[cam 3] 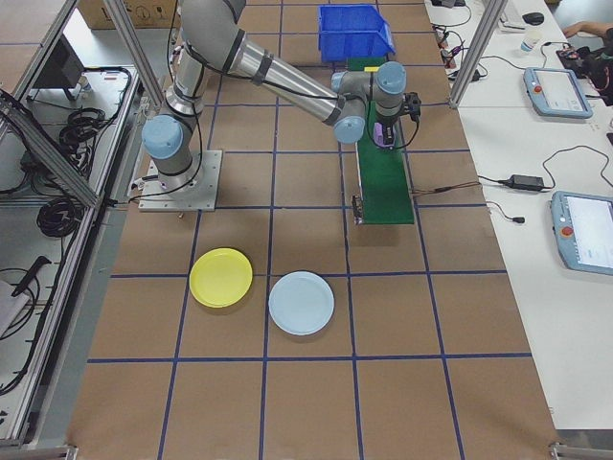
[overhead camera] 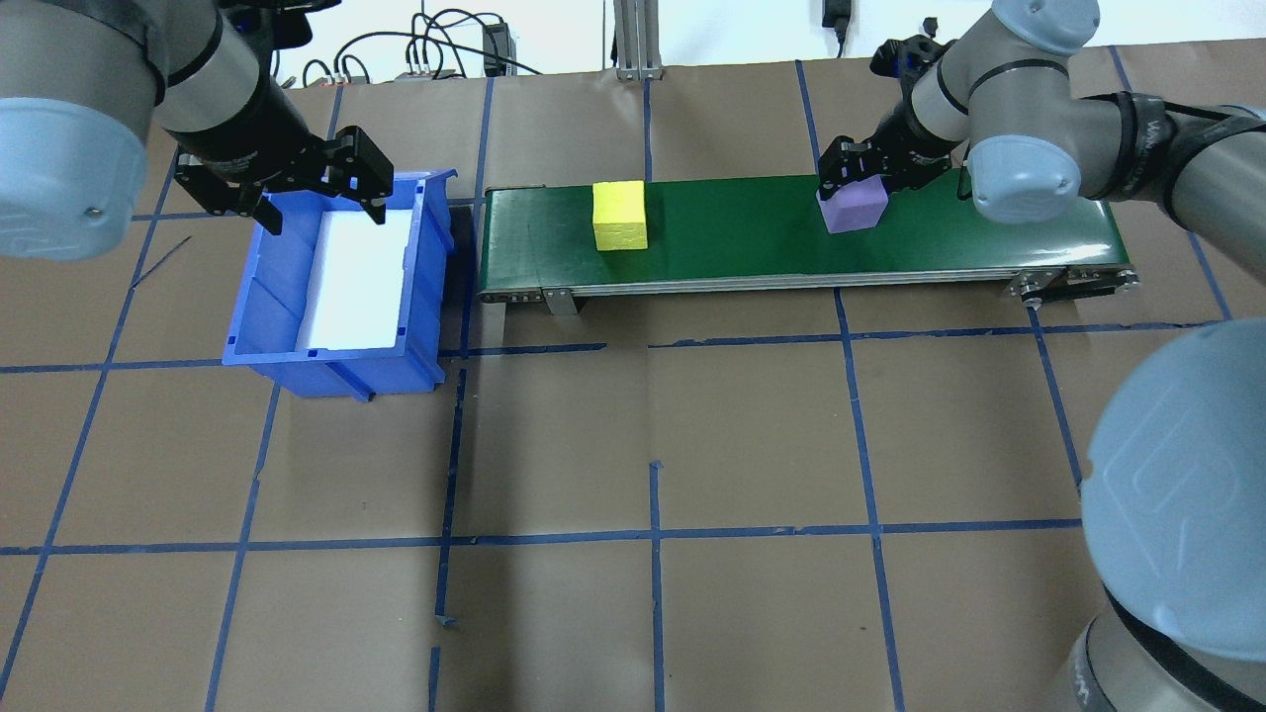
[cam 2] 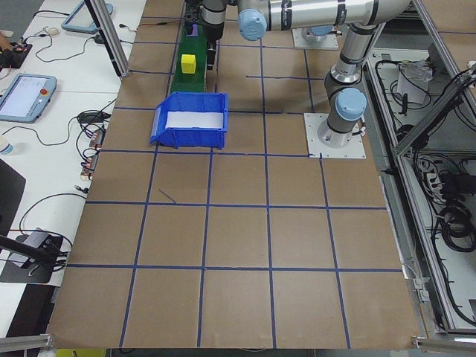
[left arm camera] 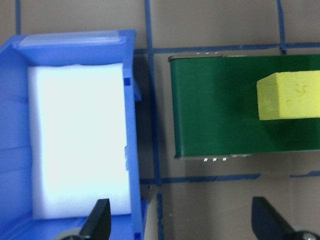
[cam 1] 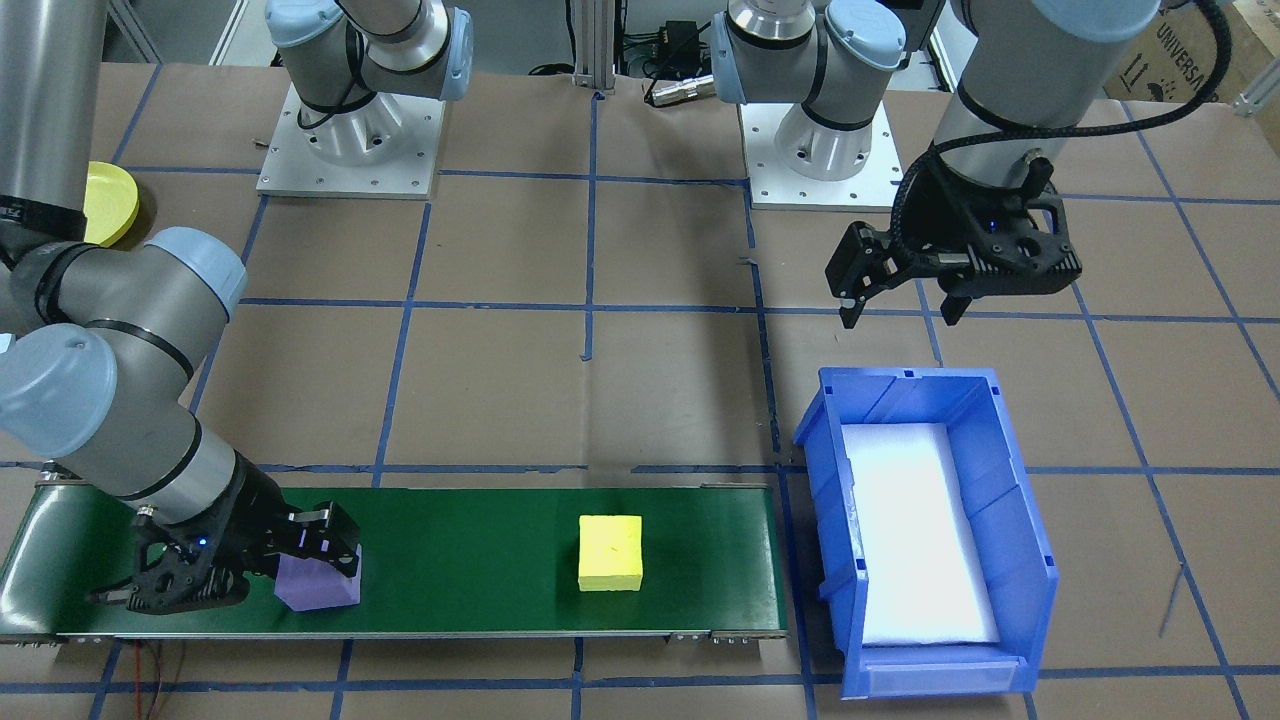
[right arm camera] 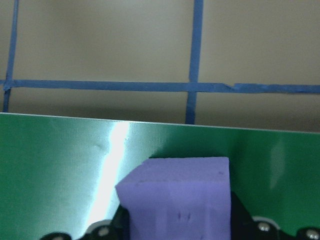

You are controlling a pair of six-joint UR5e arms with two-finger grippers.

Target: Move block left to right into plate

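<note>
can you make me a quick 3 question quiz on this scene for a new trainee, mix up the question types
1. True or false: the right gripper is shut on the purple block, on the green conveyor belt.
2. Multiple choice: where is the yellow block? A) inside the blue bin B) on the conveyor belt, free of both grippers C) on the yellow plate
3. Short answer: what does the left gripper hold, and what does it hover over?

Key:
1. True; its fingers sit either side of the block.
2. B
3. Nothing; it is open above the blue bin, which has a white pad inside. The yellow plate is bare, beside a light blue plate.
</note>
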